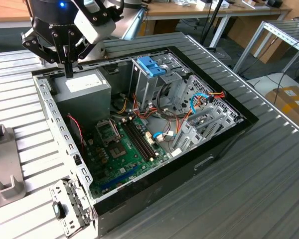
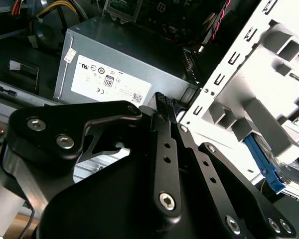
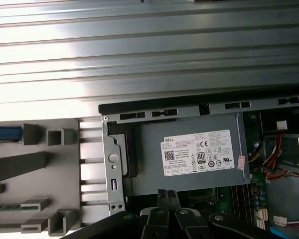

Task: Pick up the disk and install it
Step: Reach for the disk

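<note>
1. We see the claw (image 1: 68,67) closed, fingers together, gripping nothing, near the power-supply box (image 1: 84,87)
2. We find the disk (image 2: 262,160) lying in the grey holder (image 3: 40,162) beside the computer case (image 1: 229,142), apart from the claw

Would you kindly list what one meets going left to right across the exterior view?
Grey plastic fixture, grey metal power-supply box with white label, blue plastic bracket, brown cardboard box.

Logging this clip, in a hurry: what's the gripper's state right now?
Gripper: shut, holding nothing, poised over the power supply box.
</note>
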Robot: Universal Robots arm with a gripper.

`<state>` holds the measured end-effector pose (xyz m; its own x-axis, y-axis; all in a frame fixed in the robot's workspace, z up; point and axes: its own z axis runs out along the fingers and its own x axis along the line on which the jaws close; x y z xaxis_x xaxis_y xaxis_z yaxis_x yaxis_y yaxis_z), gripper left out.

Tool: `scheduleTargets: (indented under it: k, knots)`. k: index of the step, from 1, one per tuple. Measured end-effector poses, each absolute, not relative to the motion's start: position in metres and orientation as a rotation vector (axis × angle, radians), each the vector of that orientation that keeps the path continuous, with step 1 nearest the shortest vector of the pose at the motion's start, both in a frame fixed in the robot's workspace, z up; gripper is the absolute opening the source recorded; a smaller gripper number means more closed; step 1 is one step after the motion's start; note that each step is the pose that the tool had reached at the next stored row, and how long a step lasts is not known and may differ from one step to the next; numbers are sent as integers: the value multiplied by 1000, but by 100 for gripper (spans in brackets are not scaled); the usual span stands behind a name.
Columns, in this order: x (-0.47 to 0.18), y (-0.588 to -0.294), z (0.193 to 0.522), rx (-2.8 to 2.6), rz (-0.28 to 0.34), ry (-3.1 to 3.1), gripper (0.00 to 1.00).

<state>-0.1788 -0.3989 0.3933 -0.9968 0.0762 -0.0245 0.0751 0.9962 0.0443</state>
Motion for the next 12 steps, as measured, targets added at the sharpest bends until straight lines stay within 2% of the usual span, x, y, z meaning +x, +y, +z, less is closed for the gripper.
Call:
scheduleTargets:
  k: [12]
  knots:
    - [-185,-399,393,118,68,3112,10]
